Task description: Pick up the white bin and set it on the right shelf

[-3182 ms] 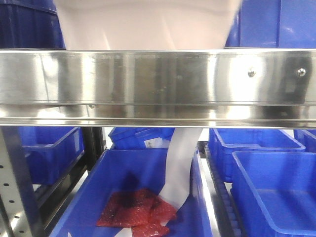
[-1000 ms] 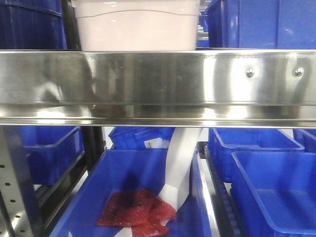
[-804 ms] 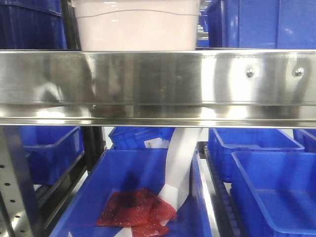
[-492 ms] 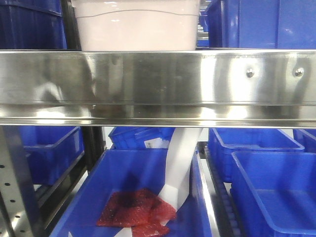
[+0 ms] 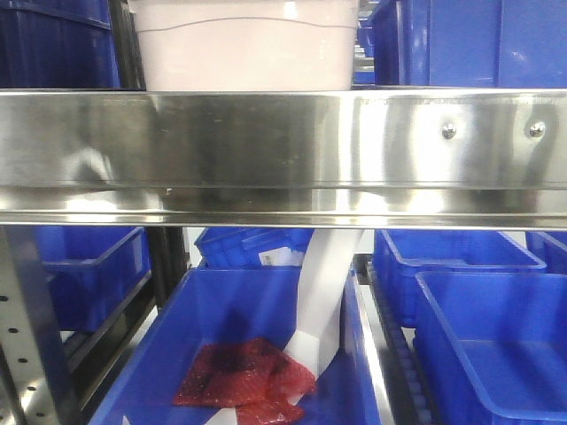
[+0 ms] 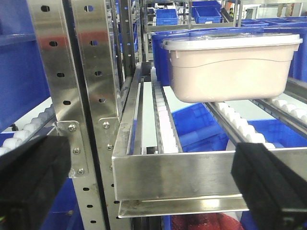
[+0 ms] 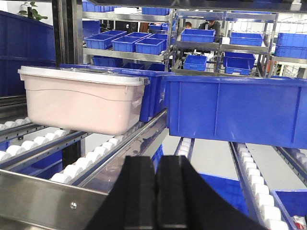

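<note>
The white bin, off-white and pinkish with a glossy lid, rests on the white rollers of the right shelf, behind its shiny riveted front rail. It also shows in the left wrist view and in the right wrist view, set back from the rail. My left gripper is open wide, empty, its black fingers in front of the rail. My right gripper is shut on nothing, in front of the rail, well clear of the bin.
Blue crates stand beside the bin on the same level. Below the rail a blue crate holds red mesh bags and a white sheet. A perforated steel upright stands left of the lane.
Since 3.2 seconds ago the bin has moved back along the rollers, away from the front rail. Over the last second nothing has visibly moved.
</note>
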